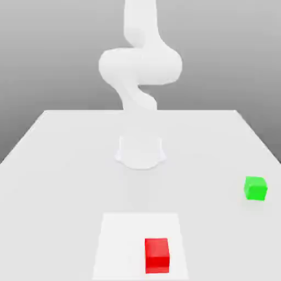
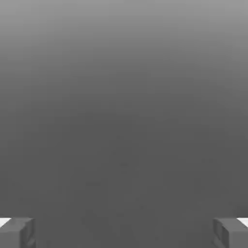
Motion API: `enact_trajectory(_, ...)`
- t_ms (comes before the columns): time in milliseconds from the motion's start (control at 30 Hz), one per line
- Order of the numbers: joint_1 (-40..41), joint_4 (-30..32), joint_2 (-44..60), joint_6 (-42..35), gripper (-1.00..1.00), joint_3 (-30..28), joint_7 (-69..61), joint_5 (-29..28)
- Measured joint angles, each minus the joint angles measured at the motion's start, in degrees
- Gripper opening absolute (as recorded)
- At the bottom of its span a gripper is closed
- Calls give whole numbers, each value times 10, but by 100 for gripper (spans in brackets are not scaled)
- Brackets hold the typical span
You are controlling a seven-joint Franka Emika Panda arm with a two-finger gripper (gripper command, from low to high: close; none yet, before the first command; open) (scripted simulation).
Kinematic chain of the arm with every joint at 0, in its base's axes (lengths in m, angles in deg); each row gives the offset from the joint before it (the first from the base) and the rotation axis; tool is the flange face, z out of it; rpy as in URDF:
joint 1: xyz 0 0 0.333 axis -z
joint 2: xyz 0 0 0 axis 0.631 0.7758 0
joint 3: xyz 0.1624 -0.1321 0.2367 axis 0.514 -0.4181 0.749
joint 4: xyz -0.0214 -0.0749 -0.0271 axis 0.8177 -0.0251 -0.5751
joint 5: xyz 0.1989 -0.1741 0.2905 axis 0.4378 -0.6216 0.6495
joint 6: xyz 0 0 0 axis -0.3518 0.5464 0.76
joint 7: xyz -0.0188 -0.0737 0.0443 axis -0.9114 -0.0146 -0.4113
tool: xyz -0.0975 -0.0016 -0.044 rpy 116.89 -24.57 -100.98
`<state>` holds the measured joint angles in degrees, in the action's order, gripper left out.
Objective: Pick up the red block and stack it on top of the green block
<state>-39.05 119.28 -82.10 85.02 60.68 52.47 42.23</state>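
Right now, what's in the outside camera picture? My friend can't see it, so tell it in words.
A small bright red cube sits near the front of a pale grey table, and a small bright green cube sits apart toward the exterior view's right. A white robot arm rises behind them.

End effector (image 2: 124, 233) fingers (image 2: 17, 232) spread wide over grey.

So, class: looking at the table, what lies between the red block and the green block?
Nothing: in the exterior view, bare white table separates the red block from the green block, which sits apart toward that view's right.
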Motion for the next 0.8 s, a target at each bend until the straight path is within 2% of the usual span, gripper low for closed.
enact_trajectory(800,-11,115,502,212,0,25,23,-12)
